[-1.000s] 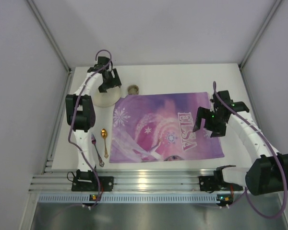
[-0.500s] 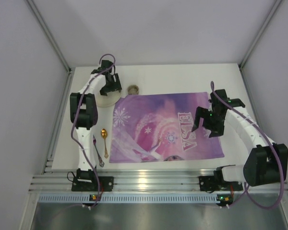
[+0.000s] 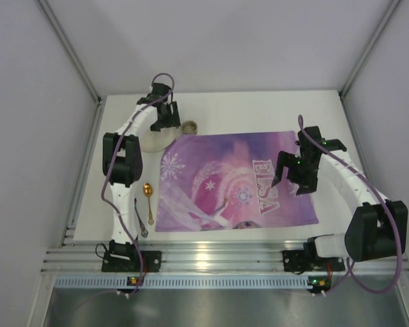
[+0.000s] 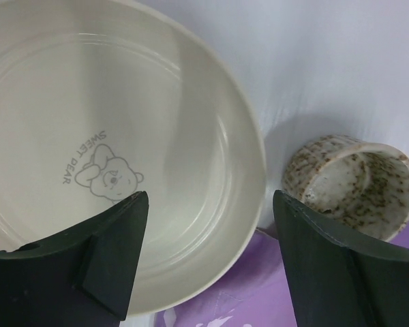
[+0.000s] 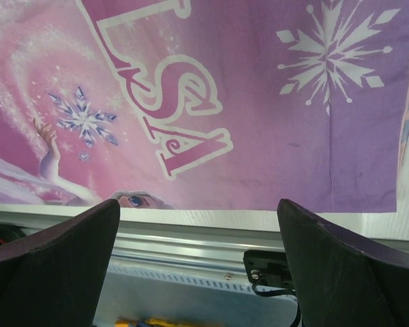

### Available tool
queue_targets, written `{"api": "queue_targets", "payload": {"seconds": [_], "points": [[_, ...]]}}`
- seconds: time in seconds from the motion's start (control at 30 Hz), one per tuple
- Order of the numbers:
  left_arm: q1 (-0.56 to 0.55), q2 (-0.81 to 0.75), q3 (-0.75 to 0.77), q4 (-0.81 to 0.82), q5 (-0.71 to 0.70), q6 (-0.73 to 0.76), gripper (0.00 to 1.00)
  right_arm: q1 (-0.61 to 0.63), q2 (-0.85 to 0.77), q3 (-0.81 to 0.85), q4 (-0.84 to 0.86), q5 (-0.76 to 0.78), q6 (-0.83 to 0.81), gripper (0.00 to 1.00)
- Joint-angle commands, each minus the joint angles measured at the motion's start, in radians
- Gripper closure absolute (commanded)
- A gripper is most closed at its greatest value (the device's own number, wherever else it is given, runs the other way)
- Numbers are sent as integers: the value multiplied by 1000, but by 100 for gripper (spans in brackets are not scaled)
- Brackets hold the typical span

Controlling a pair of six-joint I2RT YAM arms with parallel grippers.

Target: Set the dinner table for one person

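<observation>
Left tool (image 4: 206, 255) wide open, empty, over plate (image 4: 88, 102) rim on white surface (image 4: 341, 61); right tool (image 5: 198, 252) open, empty, above placemat (image 5: 259, 102).

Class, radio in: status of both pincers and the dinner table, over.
Left pincer open above plate rim. Right pincer open over placemat. Dinner table: placemat laid, tableware beside it. Cup crowds plate.
</observation>
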Motion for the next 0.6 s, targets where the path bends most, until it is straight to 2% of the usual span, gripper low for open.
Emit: {"api": "queue_targets", "payload": {"seconds": [0.0,0.23,0.57], "points": [[-24,-52,5,26,-28,33,21,-11,8,22,28,0,-1,0],[-79,-38,-4,23,-77,64,22,-11,28,29,28,8,-24,0],[-81,12,-3,-17,-178,73,27,-17,51,37,23,14,-56,0]]}}
